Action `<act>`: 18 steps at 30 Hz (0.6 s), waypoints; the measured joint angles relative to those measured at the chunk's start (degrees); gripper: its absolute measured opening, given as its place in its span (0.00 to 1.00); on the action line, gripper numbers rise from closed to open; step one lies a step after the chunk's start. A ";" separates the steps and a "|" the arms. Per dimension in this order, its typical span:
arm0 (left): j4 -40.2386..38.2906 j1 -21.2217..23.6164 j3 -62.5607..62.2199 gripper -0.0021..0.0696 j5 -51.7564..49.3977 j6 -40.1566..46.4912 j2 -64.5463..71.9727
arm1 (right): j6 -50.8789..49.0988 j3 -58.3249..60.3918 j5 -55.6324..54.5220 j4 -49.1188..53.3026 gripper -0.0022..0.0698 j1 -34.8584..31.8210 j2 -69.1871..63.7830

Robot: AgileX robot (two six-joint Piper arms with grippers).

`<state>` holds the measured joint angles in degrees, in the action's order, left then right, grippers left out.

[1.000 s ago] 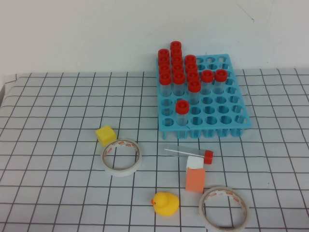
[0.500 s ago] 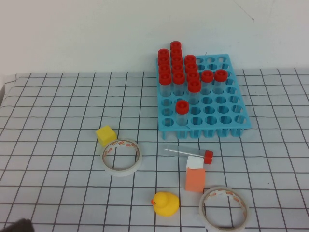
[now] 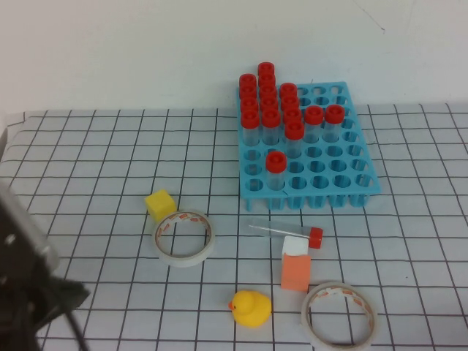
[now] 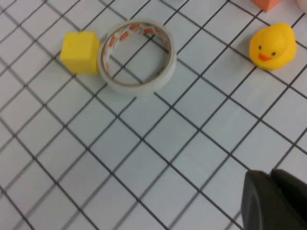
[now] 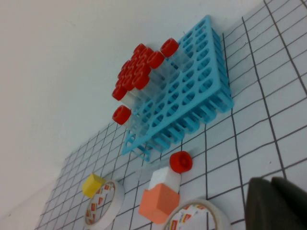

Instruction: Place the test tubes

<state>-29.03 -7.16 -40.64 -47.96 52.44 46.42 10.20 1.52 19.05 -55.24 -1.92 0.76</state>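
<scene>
Reach step, nothing picked yet. Loose test tube (image 3: 287,232) lies just near of the rack (image 3: 363,184), right beside the orange block (image 3: 295,272). Your left gripper (image 4: 271,191) sits near-left, fingers pressed together, empty; right gripper (image 5: 272,201) near-right, same. You'd need to spread one before closing mid-barrel on the tube

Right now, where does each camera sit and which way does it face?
High view: raised on the robot's side, angled down at the rack and loose tube; only the left arm shows, lower left.
Left wrist view: on the left arm, looking down at tape ring, yellow cube, duck; shut left gripper above bare table, well away from the duck.
Right wrist view: on the right arm, low, facing the rack; shut right gripper in the foreground.
Shared: both wrist views catch the yellow cube and tape ring.
</scene>
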 joint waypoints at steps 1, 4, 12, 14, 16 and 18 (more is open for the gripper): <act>0.57 -1.10 -1.66 0.03 0.00 0.11 2.08 | 0.00 0.00 0.42 0.00 0.03 0.00 0.00; 3.11 -4.51 -7.10 0.03 -0.47 0.24 8.04 | 0.22 0.00 1.07 0.00 0.03 0.00 0.00; 11.79 -11.19 -21.90 0.03 -5.38 -2.56 24.66 | 2.88 0.00 1.16 0.00 0.03 0.00 0.00; 13.54 -12.67 -25.23 0.03 -6.64 -2.70 28.33 | 3.31 0.00 1.16 0.00 0.03 0.00 0.00; 15.34 -14.39 -28.69 0.03 -7.73 -2.56 32.28 | 3.53 0.00 1.16 0.00 0.03 0.00 0.00; 16.42 -16.01 -31.37 0.03 -8.35 -1.13 36.05 | 3.62 0.00 1.16 0.00 0.03 0.00 0.00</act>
<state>-12.61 -23.17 -72.01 -56.31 51.31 82.47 13.82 1.52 20.21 -55.24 -1.92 0.76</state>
